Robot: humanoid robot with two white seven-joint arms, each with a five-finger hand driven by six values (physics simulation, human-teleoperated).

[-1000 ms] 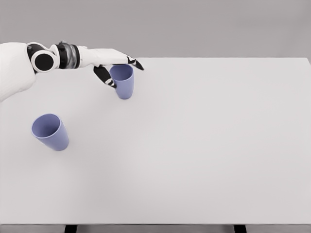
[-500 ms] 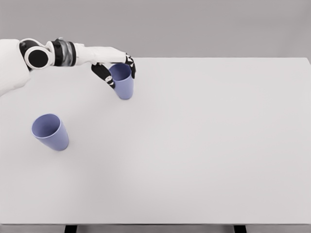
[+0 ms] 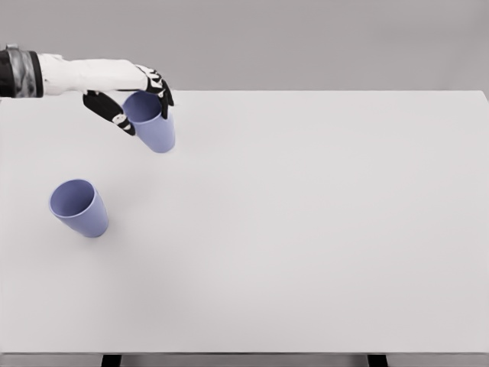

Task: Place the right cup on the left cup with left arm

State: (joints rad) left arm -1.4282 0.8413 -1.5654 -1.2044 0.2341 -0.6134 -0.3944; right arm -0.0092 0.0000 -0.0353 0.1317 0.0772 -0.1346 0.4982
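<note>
Two blue cups are in the head view. One blue cup [image 3: 151, 122] hangs tilted above the table's back left, with my left hand [image 3: 136, 99] shut on its rim, thumb on the near side and fingers [image 3: 162, 90] over the far side. The other blue cup [image 3: 79, 207] stands alone on the table, lower and further left, well apart from the hand. My left arm enters from the left edge. The right arm does not show.
The white table [image 3: 321, 229] fills most of the view, its far edge just behind the hand and its front edge at the bottom. Two dark table legs [image 3: 111, 360] show under the front edge.
My left hand closed its fingers around the right cup, then lifted it off the table and carried it to the left. The other cup has not moved.
</note>
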